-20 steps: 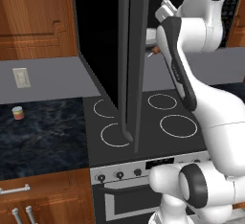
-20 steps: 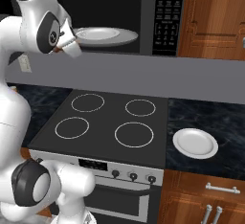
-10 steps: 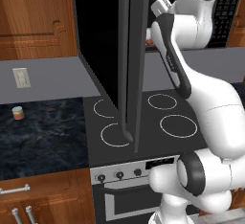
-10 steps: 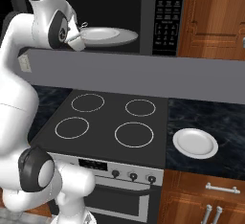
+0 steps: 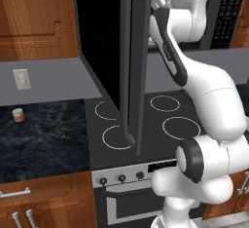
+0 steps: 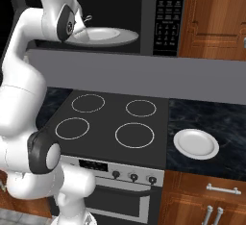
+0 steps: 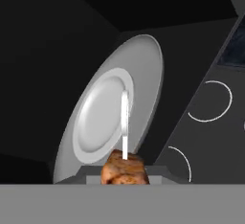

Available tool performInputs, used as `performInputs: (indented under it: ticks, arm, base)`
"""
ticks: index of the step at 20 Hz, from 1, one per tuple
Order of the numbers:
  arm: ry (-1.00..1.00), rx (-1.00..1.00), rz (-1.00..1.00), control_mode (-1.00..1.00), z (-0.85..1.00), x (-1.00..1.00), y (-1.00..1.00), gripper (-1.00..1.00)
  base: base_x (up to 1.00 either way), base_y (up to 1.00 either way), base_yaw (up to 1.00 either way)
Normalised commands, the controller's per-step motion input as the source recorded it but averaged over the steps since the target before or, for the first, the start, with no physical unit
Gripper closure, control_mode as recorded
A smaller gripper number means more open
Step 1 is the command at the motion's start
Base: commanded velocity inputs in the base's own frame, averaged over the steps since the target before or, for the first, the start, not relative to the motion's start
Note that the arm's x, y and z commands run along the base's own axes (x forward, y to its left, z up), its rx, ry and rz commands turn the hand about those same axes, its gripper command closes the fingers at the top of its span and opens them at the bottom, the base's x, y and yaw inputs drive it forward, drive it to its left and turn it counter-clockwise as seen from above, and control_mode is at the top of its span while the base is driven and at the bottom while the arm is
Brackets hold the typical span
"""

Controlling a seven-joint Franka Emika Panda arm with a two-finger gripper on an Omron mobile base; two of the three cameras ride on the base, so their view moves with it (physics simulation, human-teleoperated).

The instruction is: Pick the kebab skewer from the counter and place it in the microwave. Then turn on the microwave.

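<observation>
Pincer [image 7: 123, 176] gripping 1 kebab skewer [image 7: 123, 163], 1 microwave [image 6: 144, 17], 2 plates [image 6: 196, 143]

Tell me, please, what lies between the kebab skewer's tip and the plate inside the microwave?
Nothing: in the hand view the kebab skewer points at the white plate in the microwave, and the stretch between them is bare.

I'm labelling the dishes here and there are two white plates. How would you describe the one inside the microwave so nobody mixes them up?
Find the microwave above the stovetop, its door swung open. The plate inside lies in the dark cavity, level with the robot's raised hand; the other plate sits low on the counter.
</observation>
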Motion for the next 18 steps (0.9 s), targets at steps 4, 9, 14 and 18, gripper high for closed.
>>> performInputs:
  ticks: [4,9,14,18]
  arm:
    - [0.00,0.00,0.00,-1.00,0.00,0.60,0.00,1.00]
    - [0.00,0.00,0.00,-1.00,0.00,0.48,0.00,1.00]
    - [0.04,0.00,0.00,-1.00,-0.06,0.25,0.00,1.00]
    - [0.10,0.00,0.00,-1.00,-0.11,0.25,0.00,1.00]
  base:
    - [0.00,0.00,0.00]
    - [0.00,0.00,0.00]
    - [0.00,0.00,0.00]
    - [0.00,0.00,0.00]
